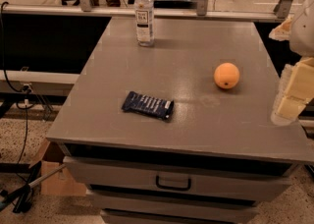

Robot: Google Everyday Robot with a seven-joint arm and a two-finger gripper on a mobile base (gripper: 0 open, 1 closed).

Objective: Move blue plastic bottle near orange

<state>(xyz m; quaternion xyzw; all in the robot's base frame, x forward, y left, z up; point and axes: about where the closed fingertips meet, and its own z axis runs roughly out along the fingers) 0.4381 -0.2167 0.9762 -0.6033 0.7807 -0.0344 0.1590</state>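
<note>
A blue plastic bottle point(143, 14), clear with a white cap and a white label with dark print, stands upright at the far edge of a grey table point(186, 46), a little left of centre. Nothing touches it.

The orange point(226, 75), round and smooth, sits on the right half of the table, closer to the camera than the bottle. The two are well apart, with bare table surface running diagonally between them.

The task looks not yet started: the bottle is not held, and it is not near the orange. Reaching the bottle, grasping it, carrying it across and setting it down beside the fruit are all left to do.

The end effector point(293, 95) shows as pale blocky shapes at the right edge of the view, hanging by the table's right side and nearer the orange than the bottle. It holds nothing, and it is spread wide open.

A flat dark blue snack wrapper point(147, 105) lies near the front of the table, left of centre, off the line from bottle to orange, so it likely will not obstruct. The orange itself could roll if bumped.

Below the tabletop is a drawer handle point(173, 183). A cardboard box point(56, 174) and cables point(22, 100) are on the floor at left.
</note>
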